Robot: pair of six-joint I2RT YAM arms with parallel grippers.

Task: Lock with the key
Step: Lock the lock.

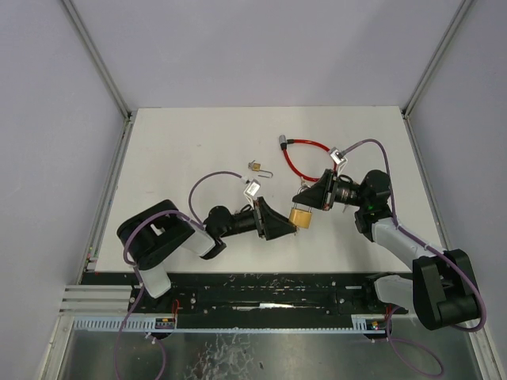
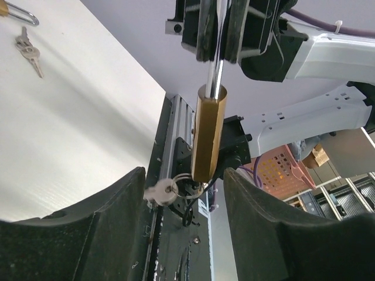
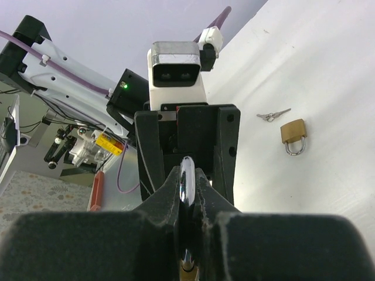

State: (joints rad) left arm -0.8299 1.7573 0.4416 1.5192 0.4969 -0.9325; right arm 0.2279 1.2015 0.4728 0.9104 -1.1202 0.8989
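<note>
A brass padlock (image 1: 299, 216) hangs in the air between my two grippers. My right gripper (image 1: 311, 198) is shut on its steel shackle (image 3: 187, 181), seen edge-on between the pads. In the left wrist view the padlock body (image 2: 209, 132) hangs down from the right gripper. A silver key on a ring (image 2: 159, 191) dangles at the body's lower end and looks blurred. My left gripper (image 2: 184, 202) is open. Its fingers (image 2: 111, 216) stand on either side of the padlock's lower end, and the key lies close to the left finger, not gripped.
A small brass padlock (image 1: 254, 166) with loose keys (image 1: 267, 172) lies on the white table behind the arms; both also show in the right wrist view (image 3: 293, 133). A red cable lock (image 1: 305, 158) lies at the back right. The black base rail (image 1: 261, 293) runs along the near edge.
</note>
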